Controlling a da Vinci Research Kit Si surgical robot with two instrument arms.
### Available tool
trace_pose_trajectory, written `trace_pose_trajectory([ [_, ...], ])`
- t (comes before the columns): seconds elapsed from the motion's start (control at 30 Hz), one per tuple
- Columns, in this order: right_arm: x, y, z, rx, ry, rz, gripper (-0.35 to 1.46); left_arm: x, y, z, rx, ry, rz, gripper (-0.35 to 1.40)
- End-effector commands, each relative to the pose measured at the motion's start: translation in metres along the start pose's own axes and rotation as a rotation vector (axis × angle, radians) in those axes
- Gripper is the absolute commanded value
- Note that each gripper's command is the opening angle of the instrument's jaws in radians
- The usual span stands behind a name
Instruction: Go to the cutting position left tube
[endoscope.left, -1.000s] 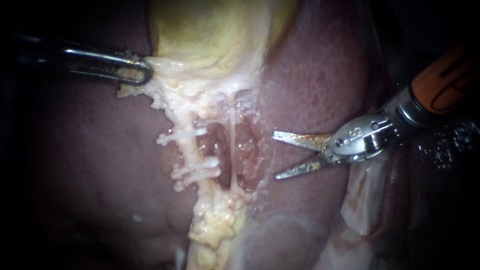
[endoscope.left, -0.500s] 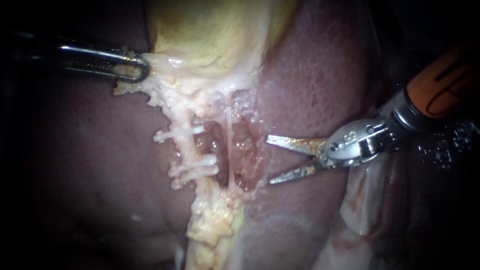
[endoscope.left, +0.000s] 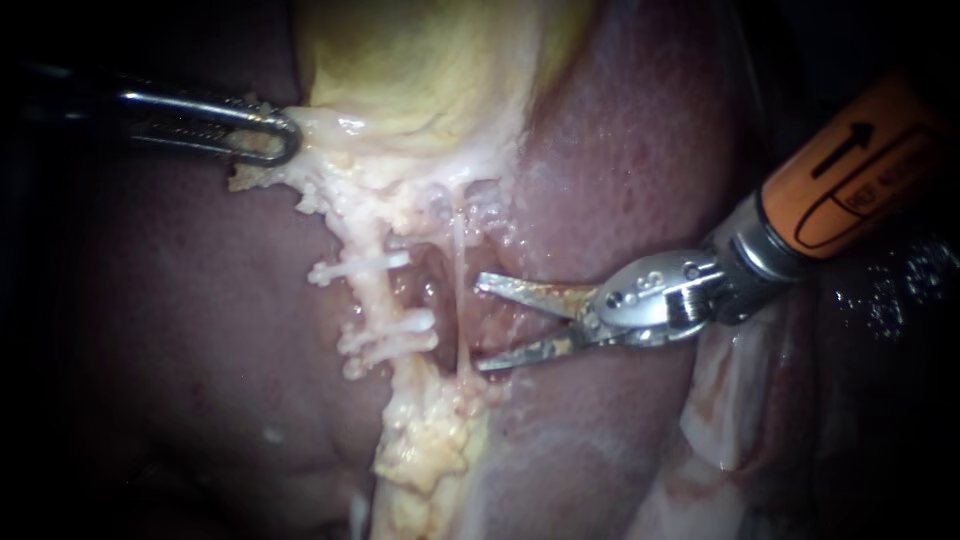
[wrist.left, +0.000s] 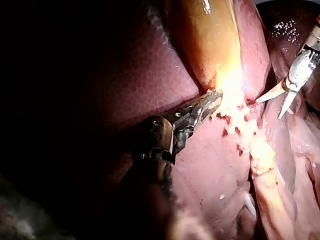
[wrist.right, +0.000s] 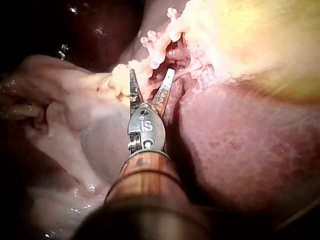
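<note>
right instrument (endoscope.left: 479, 325) blades gape wide, left tube (endoscope.left: 372, 295) ahead of them, not yet between. left instrument (endoscope.left: 288, 140) jaws grip gallbladder tissue (endoscope.left: 322, 135). best straddle tube between clips (endoscope.left: 360, 268).

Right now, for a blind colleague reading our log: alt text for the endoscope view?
My right instrument, blades open, reaches to just beside a thin pale strand, short of the tube bearing white clips. My left instrument grips pale tissue below the yellow gallbladder; dark liver surrounds them.
</note>
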Motion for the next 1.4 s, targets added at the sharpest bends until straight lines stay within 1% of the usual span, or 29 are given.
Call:
trace_pose_trajectory([
  [0.03, 0.0000, 0.0002, 0.0002, 0.007, 0.000, 0.007, 1.45, 0.0000, 0.0000, 0.0000, 0.001, 0.000, 0.000, -0.35],
  [0.17, -0.0004, 0.0006, 0.0011, 0.025, 0.004, 0.015, 1.45, 0.0000, 0.0000, 0.0000, 0.001, 0.000, 0.000, -0.35],
  [0.4, -0.0018, 0.0015, 0.0026, 0.054, 0.007, 0.035, 1.45, 0.0000, 0.0000, 0.0000, 0.001, 0.000, 0.000, -0.35],
  [0.6, -0.0028, 0.0029, 0.0029, 0.063, 0.008, 0.044, 1.45, 0.0000, 0.0000, 0.0001, 0.001, 0.000, 0.000, -0.35],
  [0.73, -0.0031, 0.0037, 0.0030, 0.089, 0.012, 0.042, 1.45, -0.0001, 0.0000, 0.0000, 0.001, 0.000, 0.000, -0.35],
  [0.83, -0.0030, 0.0038, 0.0033, 0.111, 0.015, 0.031, 1.45, -0.0001, 0.0000, 0.0000, 0.001, 0.000, 0.000, -0.35],
  [1.0, -0.0024, 0.0038, 0.0041, 0.160, 0.022, 0.002, 1.45, -0.0001, 0.0000, 0.0001, 0.001, 0.000, 0.000, -0.35],
  [1.17, -0.0017, 0.0035, 0.0050, 0.202, 0.057, -0.020, 1.43, -0.0001, -0.0001, 0.0001, 0.001, 0.000, 0.000, -0.35],
  [1.4, -0.0004, 0.0029, 0.0064, 0.250, 0.078, -0.018, 1.38, -0.0001, -0.0002, 0.0001, 0.001, 0.000, 0.000, -0.35],
])
